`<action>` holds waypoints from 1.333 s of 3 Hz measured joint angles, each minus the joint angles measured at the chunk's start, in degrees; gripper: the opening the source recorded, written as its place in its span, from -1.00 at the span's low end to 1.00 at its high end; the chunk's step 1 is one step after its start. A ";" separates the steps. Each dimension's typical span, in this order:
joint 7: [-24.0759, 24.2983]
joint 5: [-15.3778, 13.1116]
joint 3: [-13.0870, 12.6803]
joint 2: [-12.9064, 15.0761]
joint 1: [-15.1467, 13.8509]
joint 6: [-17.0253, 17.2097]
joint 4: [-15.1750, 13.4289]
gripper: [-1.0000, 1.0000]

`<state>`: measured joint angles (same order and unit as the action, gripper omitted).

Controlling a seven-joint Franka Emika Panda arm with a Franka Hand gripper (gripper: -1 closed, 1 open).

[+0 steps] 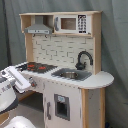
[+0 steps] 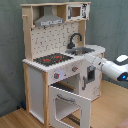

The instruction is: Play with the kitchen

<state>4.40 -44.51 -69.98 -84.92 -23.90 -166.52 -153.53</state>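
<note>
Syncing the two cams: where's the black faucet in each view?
First exterior view: black faucet sits right of centre, behind the sink, with the hob to its left.
Second exterior view: faucet sits upper centre-right, hob lower left of it.
Shared landmark: grey hood above the hob.
</note>
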 joint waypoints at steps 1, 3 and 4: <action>-5.38 0.00 3.66 0.00 0.02 -2.13 -1.79 1.00; -14.95 0.00 9.84 0.02 -0.01 -4.67 -3.04 1.00; -21.29 0.00 13.55 0.21 -0.08 -6.00 -3.06 1.00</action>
<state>-16.89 -44.51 -56.43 -84.71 -23.98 -172.53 -156.59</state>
